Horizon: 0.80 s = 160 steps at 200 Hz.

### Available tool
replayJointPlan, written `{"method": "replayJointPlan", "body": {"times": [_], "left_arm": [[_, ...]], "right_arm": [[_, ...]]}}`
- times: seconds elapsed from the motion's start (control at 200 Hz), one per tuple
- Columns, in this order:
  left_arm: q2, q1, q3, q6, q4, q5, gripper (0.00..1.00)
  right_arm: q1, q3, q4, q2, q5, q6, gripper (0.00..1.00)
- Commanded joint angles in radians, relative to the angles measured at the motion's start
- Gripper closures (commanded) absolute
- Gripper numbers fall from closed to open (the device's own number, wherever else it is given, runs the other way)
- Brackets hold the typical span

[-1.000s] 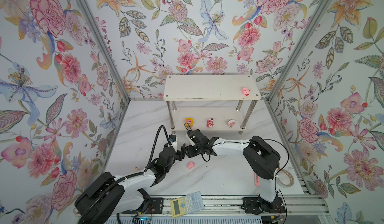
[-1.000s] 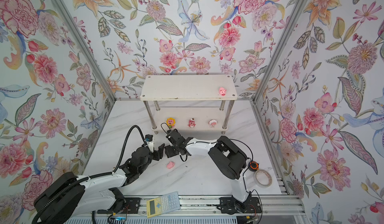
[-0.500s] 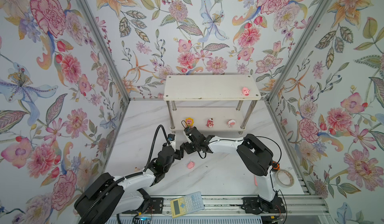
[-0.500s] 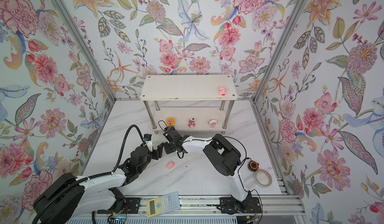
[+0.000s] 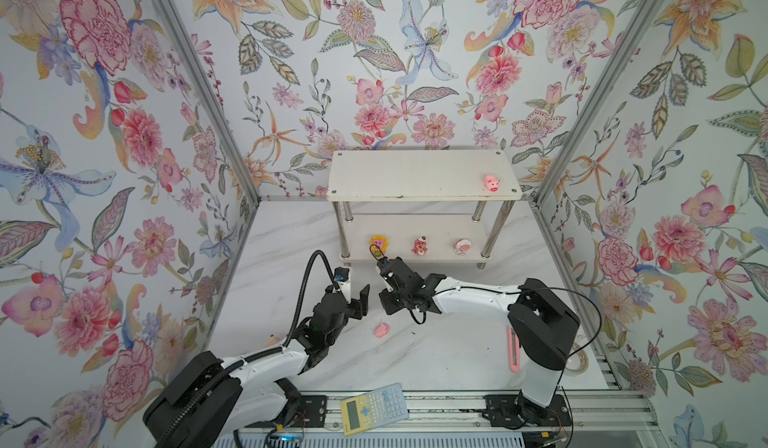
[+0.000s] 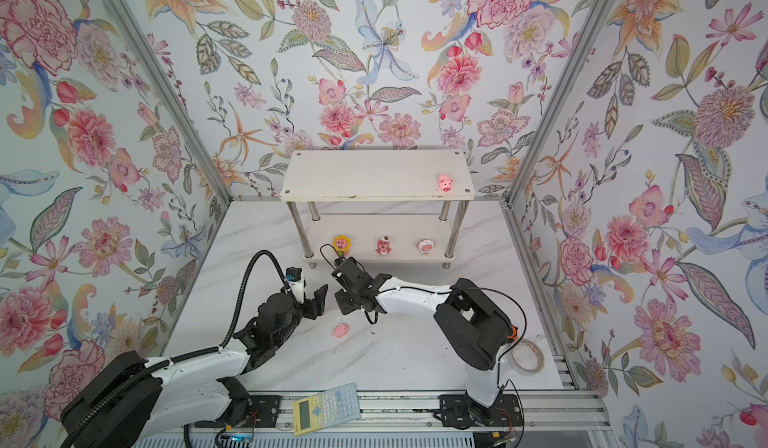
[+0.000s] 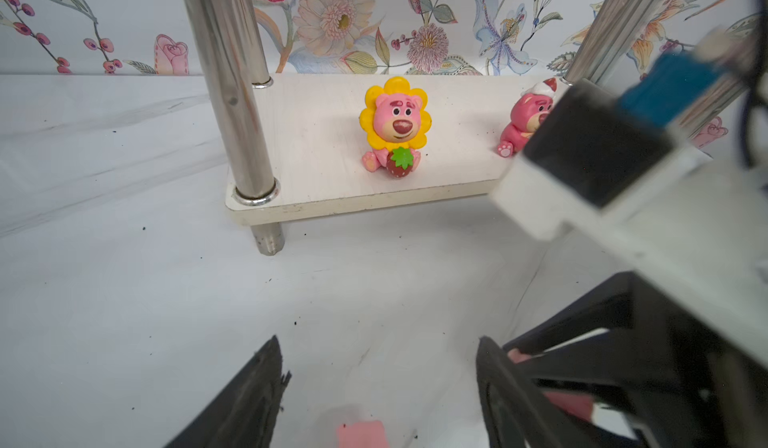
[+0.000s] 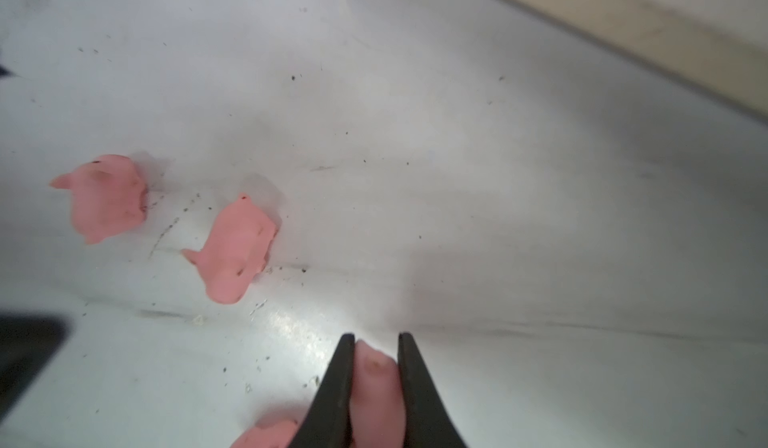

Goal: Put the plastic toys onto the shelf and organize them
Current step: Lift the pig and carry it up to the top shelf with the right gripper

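My right gripper (image 8: 376,338) is shut on a small pink pig (image 8: 374,383) just above the table; in both top views it (image 5: 388,302) hovers in front of the shelf (image 5: 415,176). Two more pigs (image 8: 109,196) (image 8: 237,250) lie on the table near it. Close beside it, my left gripper (image 7: 378,367) (image 5: 359,296) stands open and empty over another pig (image 7: 361,433) (image 5: 381,330). One pig (image 5: 491,183) stands on the top tier. The lower tier holds the yellow-maned toy (image 7: 395,128) (image 5: 378,243), the dark pink bear (image 5: 420,246) and the round pink-and-white toy (image 5: 462,246).
A yellow-and-grey calculator (image 5: 372,408) lies on the front rail. A pink utility knife (image 5: 514,350) and a tape roll (image 6: 527,356) sit by the right arm's base. The shelf's chrome leg (image 7: 232,92) stands close ahead of the left gripper. Flowered walls enclose three sides.
The right gripper's jaws have closed on a pig, and the arm has risen slightly. The left arm has hardly moved.
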<state>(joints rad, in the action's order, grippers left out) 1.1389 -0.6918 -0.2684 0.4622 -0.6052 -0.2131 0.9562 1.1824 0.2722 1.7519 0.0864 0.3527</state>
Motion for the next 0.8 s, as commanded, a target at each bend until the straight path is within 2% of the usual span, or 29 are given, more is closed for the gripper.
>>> {"method": "replayJointPlan", "body": {"times": [0.0,0.165,0.335,0.475,0.601,0.796], "left_arm": [[-0.03,0.008,0.016,0.012,0.013,-0.003,0.25],[-0.036,0.009,0.023,0.021,0.0,0.0,0.25],[-0.016,0.008,0.018,0.034,-0.017,0.028,0.25],[-0.029,0.01,0.013,0.039,0.002,0.037,0.25],[-0.06,0.008,0.017,0.033,0.03,0.018,0.25],[-0.088,0.011,0.012,0.021,0.063,-0.006,0.25]], "right_arm": [[0.003,-0.003,0.162,-0.201,0.11,-0.057,0.81],[-0.005,0.092,0.34,-0.446,0.23,-0.105,0.78],[-0.069,0.276,0.428,-0.529,0.331,-0.206,0.79],[-0.219,0.422,0.437,-0.496,0.274,-0.263,0.8],[-0.357,0.551,0.46,-0.407,0.221,-0.276,0.81],[-0.425,0.741,0.508,-0.252,0.138,-0.275,0.81]]}}
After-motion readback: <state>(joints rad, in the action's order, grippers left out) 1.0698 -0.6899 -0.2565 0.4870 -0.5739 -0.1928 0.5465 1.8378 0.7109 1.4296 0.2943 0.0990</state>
